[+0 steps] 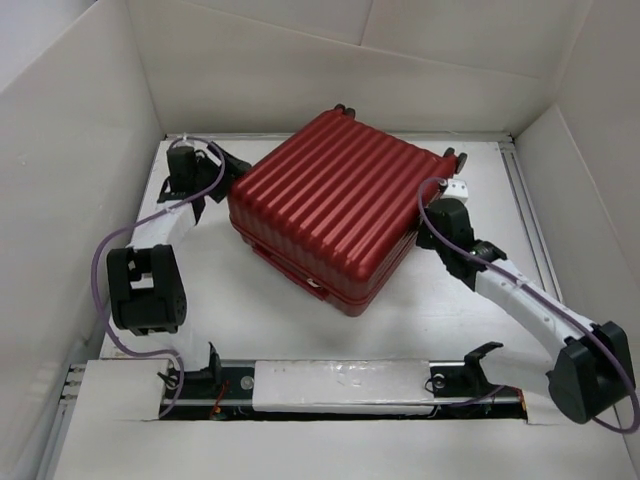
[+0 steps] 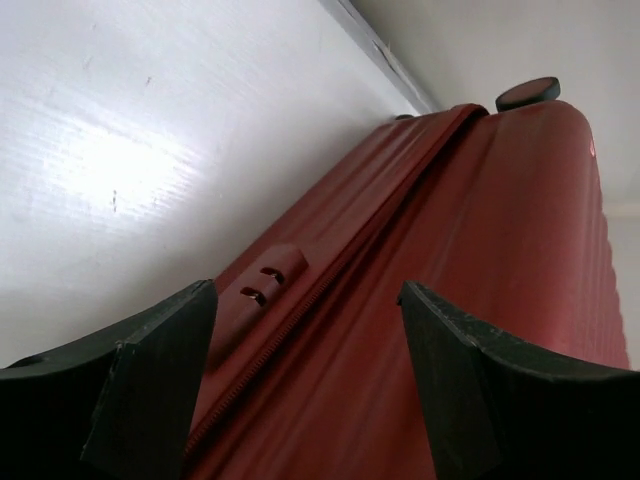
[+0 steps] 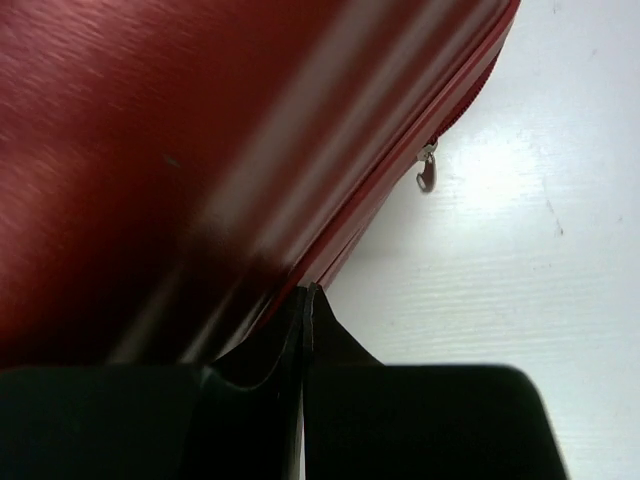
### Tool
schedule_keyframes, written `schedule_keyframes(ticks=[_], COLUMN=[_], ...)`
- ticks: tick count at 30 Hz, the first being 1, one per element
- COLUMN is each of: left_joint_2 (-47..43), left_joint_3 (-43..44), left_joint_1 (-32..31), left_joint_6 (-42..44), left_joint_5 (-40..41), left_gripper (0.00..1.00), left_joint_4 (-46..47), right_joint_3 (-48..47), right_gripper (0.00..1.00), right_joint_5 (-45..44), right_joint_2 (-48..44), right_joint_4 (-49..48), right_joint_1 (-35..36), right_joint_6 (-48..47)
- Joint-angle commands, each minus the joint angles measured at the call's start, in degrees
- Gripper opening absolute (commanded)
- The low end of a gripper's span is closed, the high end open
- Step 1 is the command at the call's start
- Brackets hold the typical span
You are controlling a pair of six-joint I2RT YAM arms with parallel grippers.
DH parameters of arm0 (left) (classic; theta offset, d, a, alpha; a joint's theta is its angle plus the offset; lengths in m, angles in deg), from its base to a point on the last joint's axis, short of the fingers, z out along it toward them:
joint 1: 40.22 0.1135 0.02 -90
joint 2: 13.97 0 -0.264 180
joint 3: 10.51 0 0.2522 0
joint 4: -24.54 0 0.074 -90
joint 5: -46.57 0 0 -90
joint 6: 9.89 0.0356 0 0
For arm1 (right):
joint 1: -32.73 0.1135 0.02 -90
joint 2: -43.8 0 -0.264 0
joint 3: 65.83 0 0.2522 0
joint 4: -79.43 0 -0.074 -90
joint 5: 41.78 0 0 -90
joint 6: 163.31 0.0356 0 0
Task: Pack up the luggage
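At left side of luggage (image 1: 335, 195): left gripper (image 2: 305, 300) open wide, jaws straddling zipper seam (image 2: 262, 365); contact with shell unclear. Probably lining up on seam or bracing the case. Right gripper (image 3: 308, 300) pinched shut, empty, tip at shell's right edge by seam, likely steadying or nudging. Zipper pull (image 3: 428, 172) hangs farther along, not grasped. Luggage lies flat, lid down, angled mid-table (image 1: 440, 310), wheel (image 2: 527, 93) at far end. Judgement: zip closure is step in hand.

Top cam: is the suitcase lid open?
No, the suitcase lies shut, both ribbed red shells closed together with no lining showing.
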Motion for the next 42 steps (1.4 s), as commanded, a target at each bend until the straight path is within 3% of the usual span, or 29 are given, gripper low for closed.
schedule_keyframes(ticks=[1, 5, 6, 8, 12, 17, 18, 21, 22, 23, 26, 28, 30, 32, 33, 35, 38, 39, 40, 42], left_joint_2=[-4.5, -15.7, -18.3, -26.1, -39.6, -52.4, -54.9, -58.2, -60.0, -60.7, -63.2, -64.5, -65.8, -66.4, -66.4, -66.4, -66.9, -66.9, -66.3, -65.3], left_joint_3=[-8.9, -27.8, -34.4, -39.6, -48.6, -46.0, -44.9, -40.9, -40.1, -38.4, -37.7, -39.3, -42.1, -43.9, -44.5, -45.9, -47.7, -48.3, -49.0, -49.6], left_joint_1=[-3.7, -3.7, -3.7, -3.7, -3.7, -3.7, -3.7, -3.7, -3.7, -3.7, -3.7, -3.7, -3.7, -3.7, -3.7, -3.7, -3.7, -3.7, -3.7, -3.7], left_joint_6=[-2.3, -9.0, -10.7, -11.4, -11.4, -5.1, -4.1, -1.6, -0.7, 1.5, 3.5, 4.1, 3.2, 0.7, 0.1, -2.2, -3.6, -4.9, -5.0, -5.5], left_joint_5=[-7.4, -10.6, -10.6, -10.6, -10.6, -7.4, -6.6, -4.9, -4.4, -3.5, 2.5, 5.5, 6.8, 8.0, 8.0, 9.8, 10.5, 9.9, 9.2, 6.1], left_gripper=[0.69, 0.66, 0.66, 0.66, 0.66, 0.72, 0.75, 0.81, 0.84, 0.86, 0.94, 0.96, 1.00, 1.00, 1.00, 1.00, 1.00, 1.00, 1.00, 1.00], left_joint_4=[6.2, 21.1, 22.6, 24.5, 22.0, 6.3, 4.6, -1.0, -2.2, -3.9, -9.8, -10.3, -9.8, -8.0, -8.0, -7.4, -4.7, -3.8, -3.1, -0.7], right_joint_3=[-6.3, -15.1, -16.8, -22.1, -30.7, -38.3, -39.7, -40.4, -40.4, -40.4, -35.9, -30.3, -17.6, -4.2, -0.5, 5.1, 12.0, 12.0, 12.0, 10.6], right_gripper=[0.00, 0.00, 0.00, 0.00, 0.00, 0.00, 0.03, 0.24, 0.38, 0.44, 0.55, 0.56, 0.40, 0.23, 0.09, 0.00, 0.08, 0.17, 0.32, 0.39], right_joint_5=[15.1, 21.3, 22.0, 26.2, 29.0, 29.7, 28.1, 24.1, 22.8, 21.5, 14.5, 13.6, 15.0, 19.5, 19.6, 14.0, 4.7, 2.1, -0.4, -7.3], right_joint_2=[7.4, 19.1, 20.6, 23.8, 31.2, 31.3, 30.4, 24.0, 21.8, 16.9, 4.6, -3.1, -15.5, -22.2, -26.4, -28.3, -26.3, -24.7, -21.0, -17.0], right_joint_4=[-12.7, -12.7, -12.7, -12.7, -11.4, -7.4, -6.8, -3.8, -1.8, -0.7, 3.5, 3.5, -0.3, -3.8, -6.4, -7.1, -9.7, -10.2, -10.2, -10.8], right_joint_1=[1.5, 4.0, 4.6, 5.8, 6.4, 5.2, 5.2, 3.0, 3.0, 2.2, 2.2, 4.9, 7.9, 13.8, 16.1, 23.8, 33.4, 35.4, 37.4, 42.1], right_joint_6=[-3.2, -5.6, -6.1, -6.1, -6.1, -5.6, -5.6, -6.1, -6.9, -8.6, -10.9, -11.4, -9.8, -7.6, -6.6, -3.6, -3.1, -3.1, -3.1, -5.4])
